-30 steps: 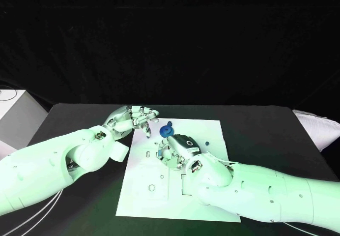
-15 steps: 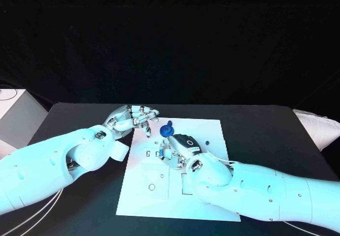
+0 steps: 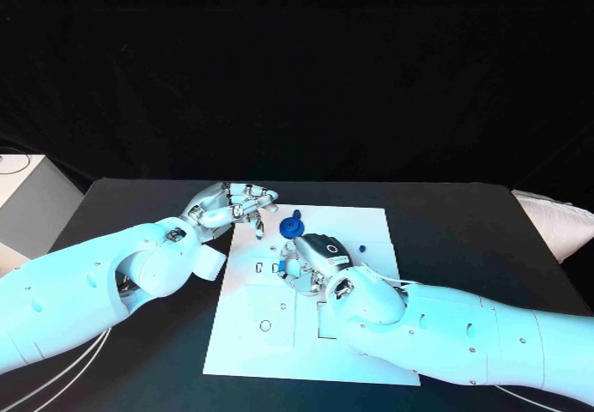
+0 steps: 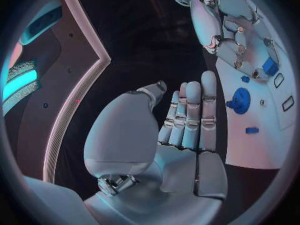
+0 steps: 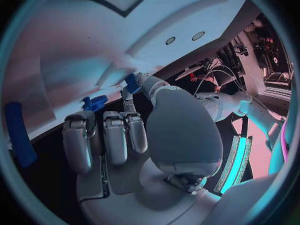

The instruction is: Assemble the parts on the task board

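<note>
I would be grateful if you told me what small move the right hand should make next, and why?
Probably lower the right hand slightly to seat the small blue part it pinches at its fingertips into the task board. The part already sits close against the white surface, while the left hand waits, holding nothing, at the board's far-left corner beside the round blue part.

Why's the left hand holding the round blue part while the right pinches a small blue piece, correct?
No. The left hand holds nothing: the left wrist view shows its fingers straight and bare. The round blue part stands on the task board.
</note>
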Controlling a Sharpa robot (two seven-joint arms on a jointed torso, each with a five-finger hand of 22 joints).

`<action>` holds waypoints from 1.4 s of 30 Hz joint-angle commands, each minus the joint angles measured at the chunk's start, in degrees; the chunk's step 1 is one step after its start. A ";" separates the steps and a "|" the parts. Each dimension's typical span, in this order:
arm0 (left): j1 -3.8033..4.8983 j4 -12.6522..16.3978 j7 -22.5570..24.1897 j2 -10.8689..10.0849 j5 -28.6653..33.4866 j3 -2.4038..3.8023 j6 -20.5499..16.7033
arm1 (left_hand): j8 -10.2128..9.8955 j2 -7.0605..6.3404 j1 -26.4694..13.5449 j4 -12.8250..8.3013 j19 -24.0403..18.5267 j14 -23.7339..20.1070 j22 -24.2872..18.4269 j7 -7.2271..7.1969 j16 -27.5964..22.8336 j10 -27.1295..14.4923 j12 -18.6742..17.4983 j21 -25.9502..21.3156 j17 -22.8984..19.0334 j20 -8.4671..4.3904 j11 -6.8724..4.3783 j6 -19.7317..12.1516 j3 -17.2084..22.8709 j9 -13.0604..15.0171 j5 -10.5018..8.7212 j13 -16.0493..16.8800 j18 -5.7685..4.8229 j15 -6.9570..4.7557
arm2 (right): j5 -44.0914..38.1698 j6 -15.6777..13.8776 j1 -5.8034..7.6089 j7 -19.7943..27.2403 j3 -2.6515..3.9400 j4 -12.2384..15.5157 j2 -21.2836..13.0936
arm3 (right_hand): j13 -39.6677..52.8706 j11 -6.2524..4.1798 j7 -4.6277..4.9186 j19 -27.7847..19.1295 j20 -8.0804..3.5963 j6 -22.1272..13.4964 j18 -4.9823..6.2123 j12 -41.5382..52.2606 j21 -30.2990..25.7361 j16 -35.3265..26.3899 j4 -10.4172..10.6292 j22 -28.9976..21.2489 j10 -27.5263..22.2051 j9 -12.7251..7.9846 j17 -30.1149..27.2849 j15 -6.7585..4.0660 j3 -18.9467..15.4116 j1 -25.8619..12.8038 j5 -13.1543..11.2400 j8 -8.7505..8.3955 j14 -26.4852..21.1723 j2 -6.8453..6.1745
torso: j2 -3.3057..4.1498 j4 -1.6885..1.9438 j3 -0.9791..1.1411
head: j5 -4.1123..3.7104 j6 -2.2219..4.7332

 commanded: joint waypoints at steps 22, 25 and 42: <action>0.02 0.00 0.16 0.08 0.01 0.04 1.38 | 0.17 0.24 -0.38 0.09 -0.49 -0.41 0.06 0.13 0.35 -0.34 0.20 0.16 -0.06 0.03 -0.01 -0.41 0.32 0.06 0.20 0.06 0.40 0.15 | 0.35 1.25 -0.09 2.11 -0.11 -0.16 0.05 | 10.15 1.51 1.59 5.73 0.69 -4.46 -0.15 -3.06 -0.55 0.10 0.21 14.40 0.79 -1.22 14.79 1.09 -0.27 -1.53 -2.11 -1.90 5.91 -1.90 | 0.03 -0.04 0.04 | 0.00 -0.37; 0.02 -0.02 0.15 0.09 0.01 0.04 1.49 | 0.17 0.24 -0.38 0.09 -0.49 -0.41 0.06 0.13 0.35 -0.34 0.20 0.16 -0.06 0.03 -0.01 -0.41 0.32 0.06 0.20 0.06 0.40 0.15 | 0.45 1.24 -0.09 2.39 -0.12 -0.15 0.04 | 9.61 1.73 1.84 5.70 0.89 -5.19 -0.13 -3.70 -0.62 0.05 0.34 14.34 0.18 -1.46 14.68 1.29 -0.58 -1.65 -2.53 -2.30 5.88 -2.08 | 0.03 -0.04 0.02 | -0.01 -0.33; 0.01 -0.34 -0.27 0.19 -0.28 0.04 1.59 | 0.20 0.04 -0.53 0.02 -0.68 -0.48 0.13 0.17 0.41 -0.67 0.37 0.36 -0.13 0.07 0.04 -0.65 0.35 0.12 0.19 0.14 0.40 0.18 | 0.81 -1.50 -0.13 3.52 -0.15 0.47 -0.50 | 8.28 2.27 2.39 5.62 1.42 -7.29 -0.08 -5.20 -0.83 -0.07 1.84 14.19 -1.22 -2.26 14.42 1.78 -3.79 -2.05 -4.80 -3.54 5.81 -2.38 | -0.08 0.02 0.03 | -0.31 -0.10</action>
